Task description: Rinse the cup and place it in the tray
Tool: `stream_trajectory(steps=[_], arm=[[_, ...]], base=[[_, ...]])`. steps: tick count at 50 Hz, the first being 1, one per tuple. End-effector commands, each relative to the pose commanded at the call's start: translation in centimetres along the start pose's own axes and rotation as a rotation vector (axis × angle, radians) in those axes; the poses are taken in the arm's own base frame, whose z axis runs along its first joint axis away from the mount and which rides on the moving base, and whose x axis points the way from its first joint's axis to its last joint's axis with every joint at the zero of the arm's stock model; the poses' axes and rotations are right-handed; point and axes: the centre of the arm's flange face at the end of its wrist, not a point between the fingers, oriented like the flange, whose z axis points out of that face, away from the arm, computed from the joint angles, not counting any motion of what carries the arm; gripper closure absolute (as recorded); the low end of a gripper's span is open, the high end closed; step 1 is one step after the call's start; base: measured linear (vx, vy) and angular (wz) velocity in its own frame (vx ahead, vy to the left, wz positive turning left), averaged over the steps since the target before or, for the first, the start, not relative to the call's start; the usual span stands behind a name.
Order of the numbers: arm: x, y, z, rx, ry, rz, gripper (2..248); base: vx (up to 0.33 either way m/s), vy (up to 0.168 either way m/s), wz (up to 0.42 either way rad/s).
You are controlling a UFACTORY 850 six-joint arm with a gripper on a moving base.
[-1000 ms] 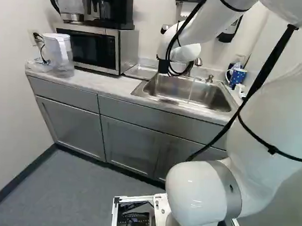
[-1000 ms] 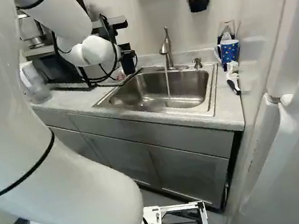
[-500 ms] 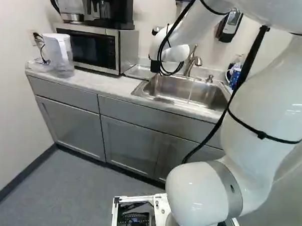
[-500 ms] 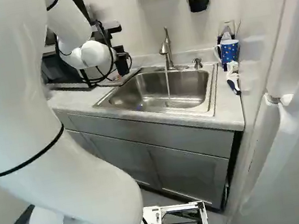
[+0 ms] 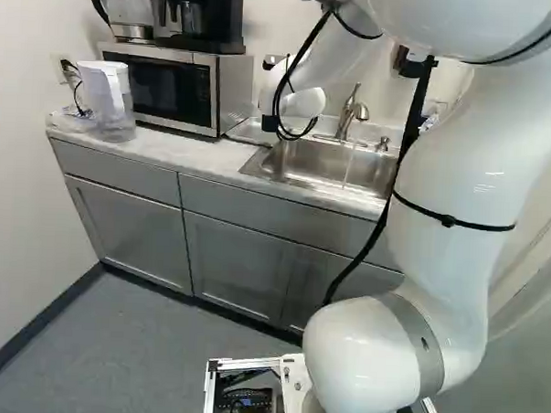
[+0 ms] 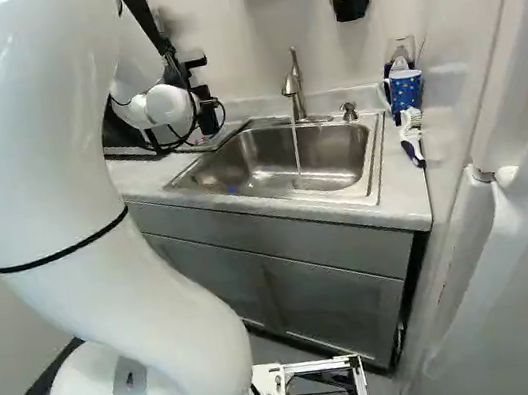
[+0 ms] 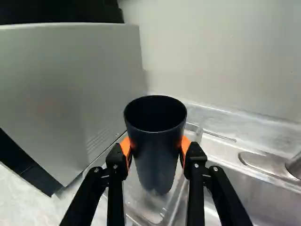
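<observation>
Black cup in my grip, above the clear tray

My black two-fingered claw (image 7: 155,153) is partly open, its orange pads pressed to both sides of a smooth, black, tapered cup (image 7: 156,162). The cup is near upright, mouth up — over the clear plastic tray (image 7: 132,188) beside the steel sink (image 6: 278,160). Lowering seems next.

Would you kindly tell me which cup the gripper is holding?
The plain dark cup, held in the gripper between its orange pads, with no handle in sight; the blue spotted mug stands on the counter beside the sink.
</observation>
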Motion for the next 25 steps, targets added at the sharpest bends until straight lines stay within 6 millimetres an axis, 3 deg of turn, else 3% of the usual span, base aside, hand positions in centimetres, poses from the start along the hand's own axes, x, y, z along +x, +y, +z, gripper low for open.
stream_trajectory(steps=[9,25], arm=[[-0.7,-0.7,1.9,0.012,-0.013,-0.003,129],[-2.2,-0.7,2.5,0.011,-0.041,-0.003,129]], base=[[0.000,0.000,0.000],[0.000,0.000,0.000]])
